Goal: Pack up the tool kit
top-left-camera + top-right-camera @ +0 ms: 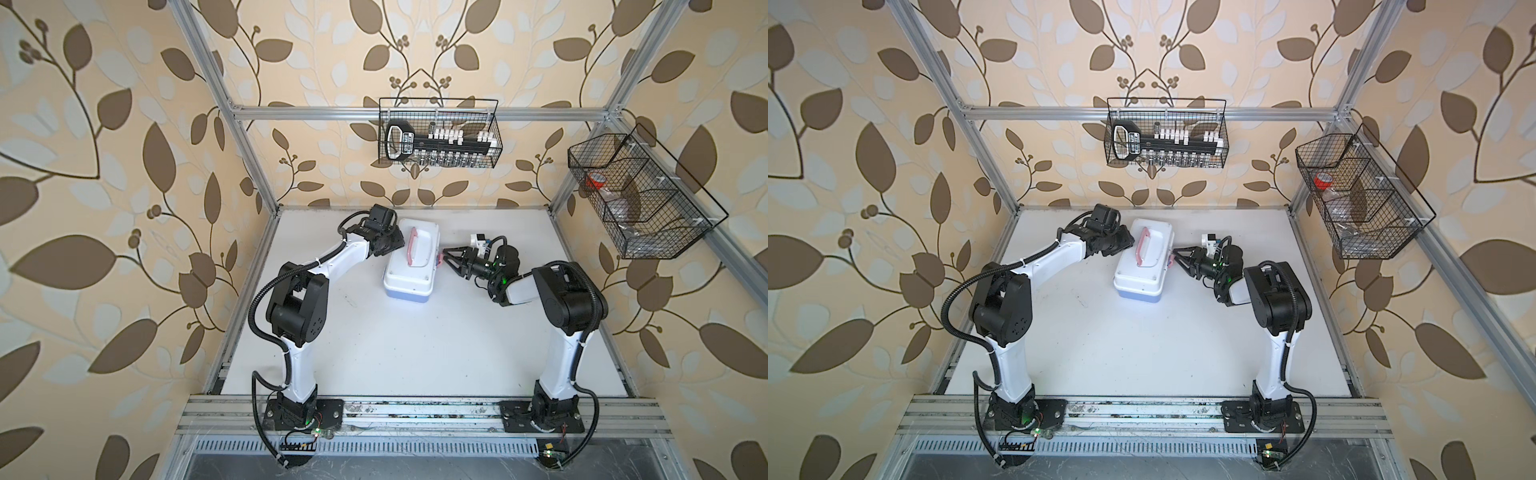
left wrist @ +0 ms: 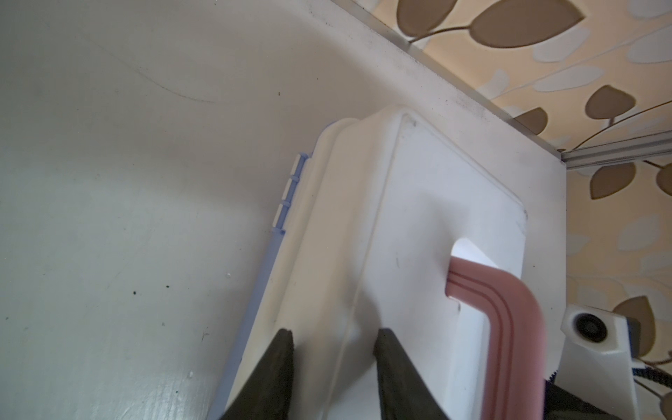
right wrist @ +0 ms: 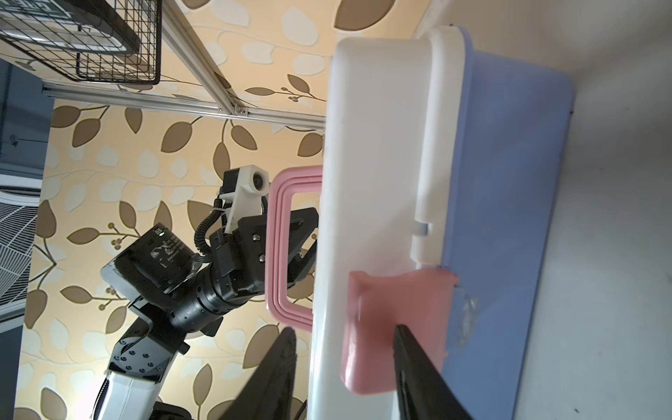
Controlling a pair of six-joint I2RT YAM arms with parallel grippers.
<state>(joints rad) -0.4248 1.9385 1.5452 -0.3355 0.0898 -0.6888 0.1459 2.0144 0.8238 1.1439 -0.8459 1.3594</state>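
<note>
Latching tool kit, rear edge of table: left gripper half-open bracing lid, right gripper half-open astride latch, unclamped; next: press latch shut.

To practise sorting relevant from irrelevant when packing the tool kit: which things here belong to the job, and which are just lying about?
Job: tool kit, lid down; its pink latch; left hand; right hand.
Lying about: socket holder in the back wire basket; side wire basket with a red item.
</note>
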